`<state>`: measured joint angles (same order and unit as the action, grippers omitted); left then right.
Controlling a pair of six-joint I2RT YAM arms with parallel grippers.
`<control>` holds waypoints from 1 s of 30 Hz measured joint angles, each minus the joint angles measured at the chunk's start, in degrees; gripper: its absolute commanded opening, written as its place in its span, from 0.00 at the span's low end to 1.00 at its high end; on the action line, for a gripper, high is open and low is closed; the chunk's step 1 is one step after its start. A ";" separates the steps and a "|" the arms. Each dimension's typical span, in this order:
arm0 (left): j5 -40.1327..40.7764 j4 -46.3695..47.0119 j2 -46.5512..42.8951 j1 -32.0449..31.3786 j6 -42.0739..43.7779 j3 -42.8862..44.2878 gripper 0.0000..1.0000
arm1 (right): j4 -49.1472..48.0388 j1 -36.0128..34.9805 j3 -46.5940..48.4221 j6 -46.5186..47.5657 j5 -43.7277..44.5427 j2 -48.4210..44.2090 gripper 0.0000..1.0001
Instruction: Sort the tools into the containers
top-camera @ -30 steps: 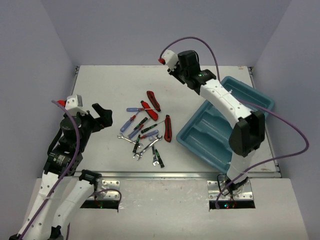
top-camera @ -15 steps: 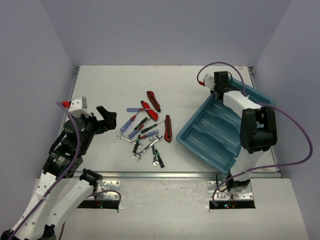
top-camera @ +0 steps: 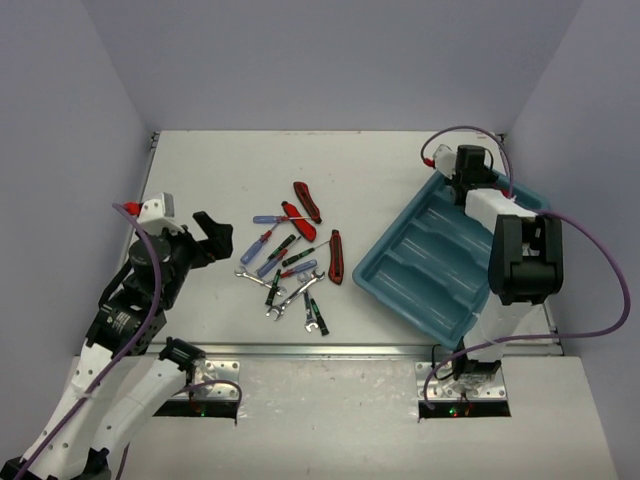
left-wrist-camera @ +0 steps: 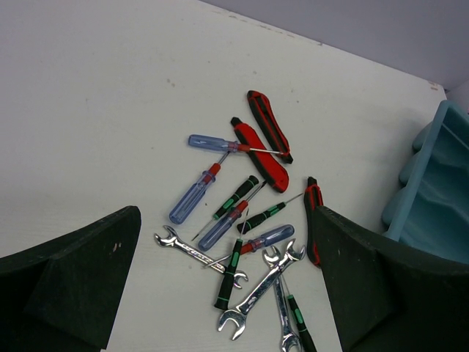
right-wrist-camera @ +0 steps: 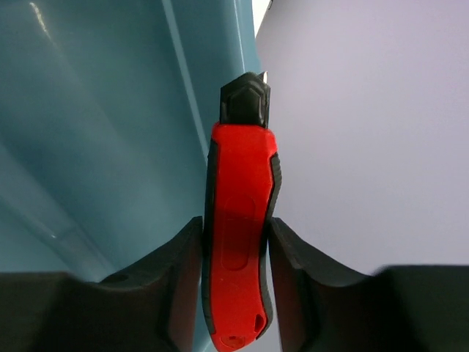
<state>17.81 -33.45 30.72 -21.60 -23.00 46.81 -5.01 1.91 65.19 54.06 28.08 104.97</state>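
Sorting has barely begun, by my reading: one tool is near delivery and the rest wait. The right jaws are clenched on a red cutter (right-wrist-camera: 238, 220). Its black tip points along the rim of the teal tray (top-camera: 440, 255) at the tray's far corner. Whether it hangs over a compartment or just outside the wall I cannot tell. Every compartment that shows looks bare, though the right arm hides part of the tray. The left jaws stand released, holding nothing, beside the pile of tools (top-camera: 290, 265) lying loose on the surface (top-camera: 250, 170), well apart from the tray. Waiting there are three more red cutters (left-wrist-camera: 261, 155), blue screwdrivers (left-wrist-camera: 194, 194), thin green-banded screwdrivers (left-wrist-camera: 236, 198) and silver wrenches (left-wrist-camera: 260, 290), several overlapping.
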 measured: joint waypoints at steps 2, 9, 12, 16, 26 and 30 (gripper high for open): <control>-0.01 0.00 0.20 -0.09 0.00 0.00 1.00 | -0.02 0.32 0.00 -0.69 -0.10 0.00 0.78; -0.01 -0.04 1.23 -0.11 0.00 0.00 1.00 | 1.57 -2.12 1.67 -4.20 -0.52 -1.01 0.99; 0.01 -0.08 1.73 -0.11 0.00 0.00 1.00 | 2.55 -4.38 2.74 -6.70 -0.26 -2.86 0.99; 0.29 -0.22 2.19 -0.11 0.00 0.00 1.00 | 6.24 -10.54 7.92 -12.09 3.13 -4.50 0.99; 2.48 -0.74 2.74 -0.09 -0.24 0.00 1.00 | 26.31 -30.85 30.75 -56.47 -19.03 -2.72 0.99; 2.67 -0.99 3.50 -0.09 -0.43 0.00 1.00 | 31.79 -34.61 34.77 -71.20 -15.57 4.77 0.99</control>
<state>20.48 -34.44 34.22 -21.69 -23.43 46.81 26.79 -32.70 99.95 -17.13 12.51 109.74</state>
